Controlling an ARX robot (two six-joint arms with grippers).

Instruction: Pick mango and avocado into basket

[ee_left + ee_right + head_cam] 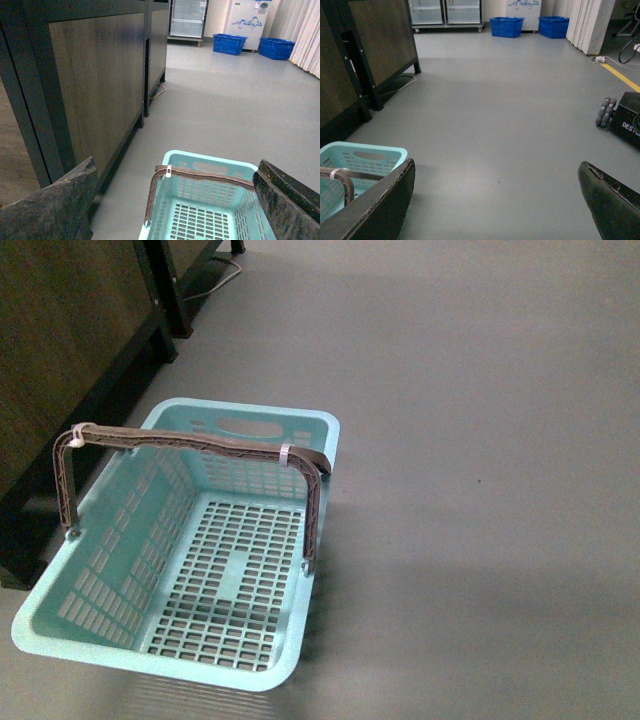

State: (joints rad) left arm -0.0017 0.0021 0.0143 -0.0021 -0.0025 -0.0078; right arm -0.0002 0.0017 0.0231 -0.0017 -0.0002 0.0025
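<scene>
The light turquoise basket (120, 570) stands on the grey floor at the lower left of the front view, its brown-grey handle (200, 443) upright with white ties. I see nothing inside it. It also shows in the left wrist view (210, 175) and in the right wrist view (365, 155). My left gripper (180, 200) is open, high above the basket. My right gripper (497, 200) is open above bare floor, to the right of the basket. The mango and the avocado are out of view. Neither arm shows in the front view.
A dark wooden cabinet on black legs (60, 350) stands left of the basket, with a cable (215, 280) on the floor behind it. Far off are blue crates (506, 26), glass-door fridges (445, 10) and a curtain (590, 22). A black wheeled unit (625, 120) is at the right.
</scene>
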